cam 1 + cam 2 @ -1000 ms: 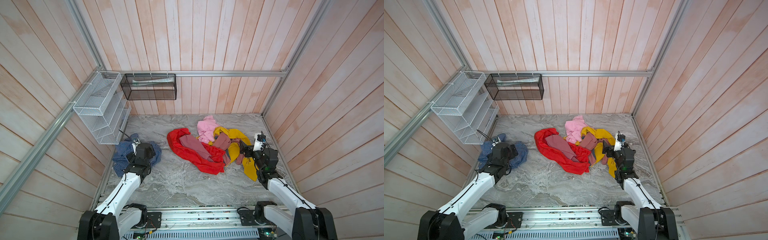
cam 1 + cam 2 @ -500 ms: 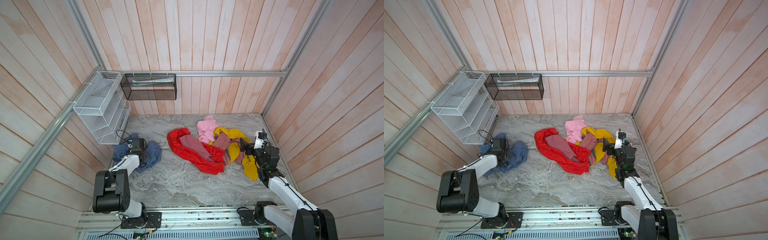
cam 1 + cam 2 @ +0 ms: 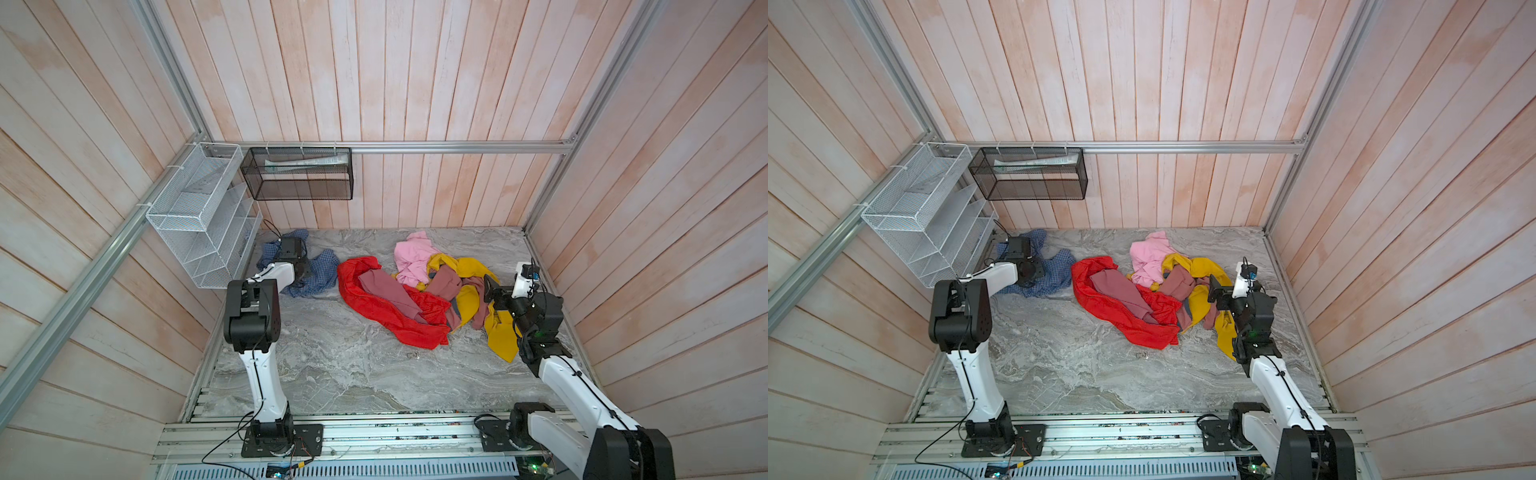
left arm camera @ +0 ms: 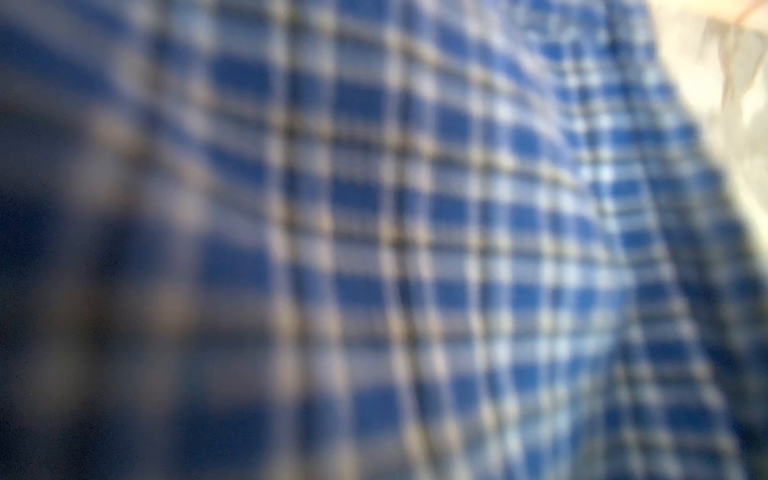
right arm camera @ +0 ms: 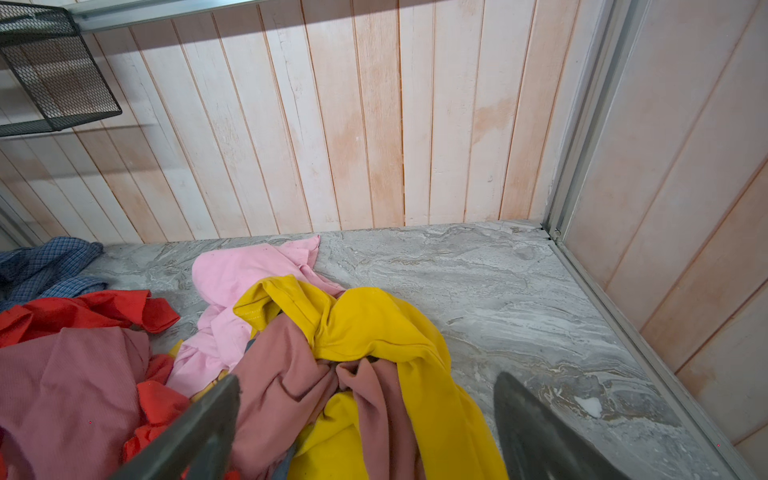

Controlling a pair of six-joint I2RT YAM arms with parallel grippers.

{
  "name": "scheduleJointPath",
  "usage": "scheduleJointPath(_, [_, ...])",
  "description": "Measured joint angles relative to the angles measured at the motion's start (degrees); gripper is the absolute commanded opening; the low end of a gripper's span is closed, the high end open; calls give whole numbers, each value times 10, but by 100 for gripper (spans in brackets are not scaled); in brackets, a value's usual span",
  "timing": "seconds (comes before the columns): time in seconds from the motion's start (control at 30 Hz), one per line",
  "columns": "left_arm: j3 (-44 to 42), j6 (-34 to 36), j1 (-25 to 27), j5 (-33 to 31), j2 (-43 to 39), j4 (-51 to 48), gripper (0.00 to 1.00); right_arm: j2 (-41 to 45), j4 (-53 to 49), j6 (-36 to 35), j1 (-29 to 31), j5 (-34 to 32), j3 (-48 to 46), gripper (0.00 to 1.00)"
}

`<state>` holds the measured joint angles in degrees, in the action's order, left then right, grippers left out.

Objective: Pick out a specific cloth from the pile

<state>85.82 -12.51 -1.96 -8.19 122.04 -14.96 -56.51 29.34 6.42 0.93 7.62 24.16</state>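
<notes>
The cloth (image 3: 322,277) (image 3: 1059,270), blue-and-white checked, lies crumpled at the back left of the marble floor, apart from the pile. My left gripper (image 3: 302,269) (image 3: 1030,270) is pressed down into it. The blurred check of the cloth (image 4: 457,208) fills the left wrist view and hides the jaws, so I cannot tell their state. The pile (image 3: 419,291) (image 3: 1154,291) holds a red garment (image 3: 374,307), a pink one (image 3: 411,257), a yellow one (image 5: 374,324) and a dusty-rose one (image 5: 286,382). My right gripper (image 3: 492,291) (image 5: 370,419) hovers open over the pile's right side, holding nothing.
A white wire rack (image 3: 199,220) hangs on the left wall just above the cloth. A black mesh basket (image 3: 297,178) hangs on the back wall. Wooden walls close three sides. An aluminium rail (image 3: 374,432) carrying both arm bases runs along the front.
My left arm has reached forward and down, and its gripper has shifted toward the back wall on the checked cloth, which has changed shape. The right arm has barely moved.
</notes>
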Motion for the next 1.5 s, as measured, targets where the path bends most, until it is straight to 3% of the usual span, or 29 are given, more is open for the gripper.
scheduleJointPath(0.3, [110,8,-24,-6,49,-74,61,12,-28,0,0,-4,18,95])
scheduleJointPath(0.5, [40,7,-27,-17,26,-48,61,20,-34,-1,0,-9,18,95])
scheduleJointPath(0.9, [-4,19,-33,-28,-9,-31,65,12,-37,-1,0,-5,18,95])
scheduleJointPath(1.23, [-97,8,0,-76,-120,-15,92,3,-37,-1,0,15,18,95])
scheduleJointPath(1.37, [-101,7,21,-99,-183,2,92,0,-37,0,0,20,18,95])
scheduleJointPath(1.5, [-110,7,73,-77,-237,32,90,-1,-37,0,0,26,18,95])
